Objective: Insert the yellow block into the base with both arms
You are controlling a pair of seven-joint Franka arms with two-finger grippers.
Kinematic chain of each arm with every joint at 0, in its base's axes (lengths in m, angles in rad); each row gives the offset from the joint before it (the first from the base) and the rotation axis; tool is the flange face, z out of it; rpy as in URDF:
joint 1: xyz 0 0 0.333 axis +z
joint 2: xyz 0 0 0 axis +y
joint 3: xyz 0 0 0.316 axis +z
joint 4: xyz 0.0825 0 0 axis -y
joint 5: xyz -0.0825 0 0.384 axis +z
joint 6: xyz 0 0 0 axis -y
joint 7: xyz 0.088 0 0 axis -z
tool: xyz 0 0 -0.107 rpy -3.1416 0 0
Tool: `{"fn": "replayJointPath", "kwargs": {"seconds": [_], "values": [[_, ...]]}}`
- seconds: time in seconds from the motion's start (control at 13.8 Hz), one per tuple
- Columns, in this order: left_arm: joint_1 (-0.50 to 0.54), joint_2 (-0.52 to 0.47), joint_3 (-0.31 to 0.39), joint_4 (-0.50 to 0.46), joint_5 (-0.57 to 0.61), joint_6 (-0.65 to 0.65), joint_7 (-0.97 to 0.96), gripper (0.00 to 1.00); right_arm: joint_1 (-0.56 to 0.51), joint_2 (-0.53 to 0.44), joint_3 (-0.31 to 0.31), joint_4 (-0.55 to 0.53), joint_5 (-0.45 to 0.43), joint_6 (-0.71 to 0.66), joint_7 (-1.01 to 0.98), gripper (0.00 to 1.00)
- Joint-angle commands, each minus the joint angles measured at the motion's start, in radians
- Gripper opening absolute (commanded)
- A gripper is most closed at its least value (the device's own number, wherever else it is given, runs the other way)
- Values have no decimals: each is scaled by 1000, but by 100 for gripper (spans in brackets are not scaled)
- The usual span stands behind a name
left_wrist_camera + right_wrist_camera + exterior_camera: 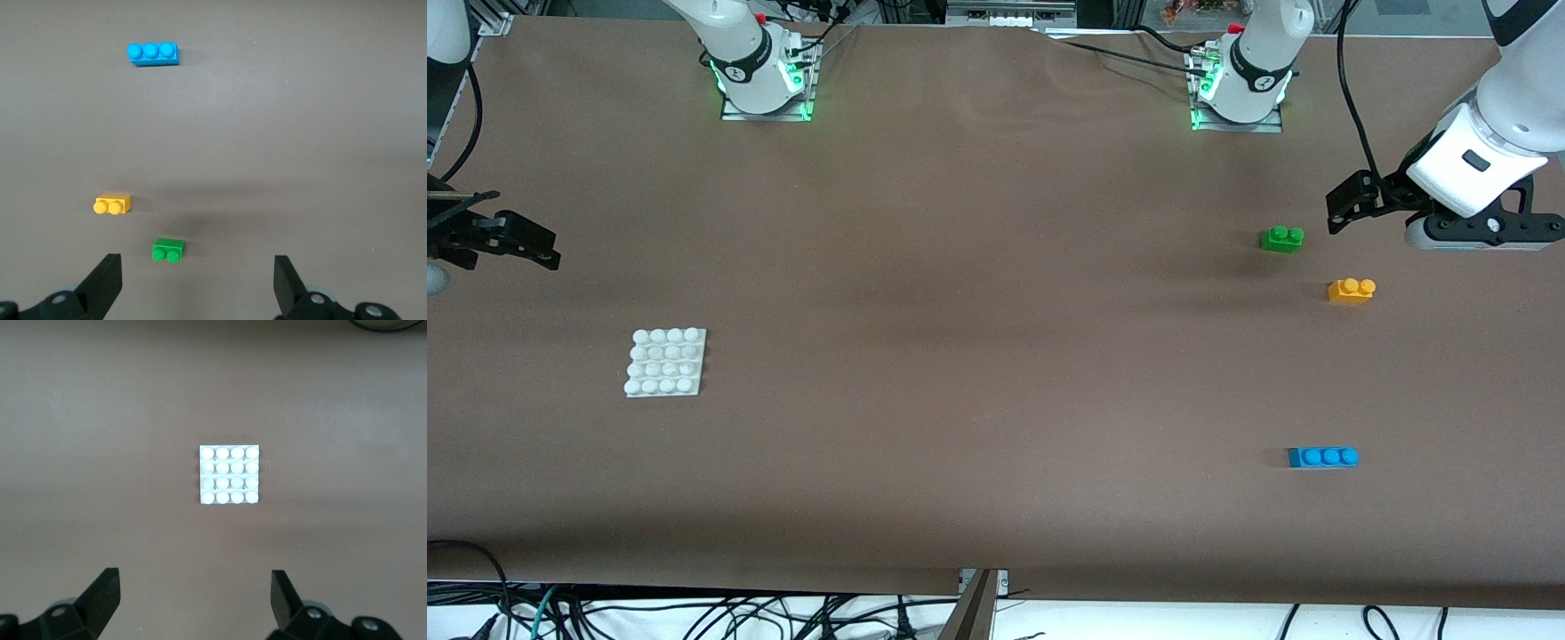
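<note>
The yellow block (1352, 290) (113, 203) lies on the table toward the left arm's end, studs up. My left gripper (1343, 212) (197, 273) hangs open and empty over the table close to the green brick, with nothing between its fingers. The white studded base (665, 361) (229, 475) lies flat toward the right arm's end. At that end of the table my right gripper (529, 247) (195, 590) is also open and empty, held above the brown surface short of the base.
A green two-stud brick (1282, 238) (168, 250) sits beside the yellow block, farther from the front camera. A blue three-stud brick (1323, 457) (153, 53) lies nearer to that camera. Cables hang along the table's near edge.
</note>
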Motion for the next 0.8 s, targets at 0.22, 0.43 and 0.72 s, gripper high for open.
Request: {"fn": "replayJointPath", "kwargs": {"seconds": [0.22, 0.43, 0.72], "values": [[-2, 15, 3, 34, 30, -20, -8, 100, -1, -2, 7, 2, -18, 5, 9, 100], [0, 15, 1, 34, 28, -20, -13, 100, -1, -2, 5, 0, -21, 4, 12, 100], [-3, 17, 0, 34, 28, -20, -13, 100, -17, 52, -4, -3, -24, 4, 7, 100]]}}
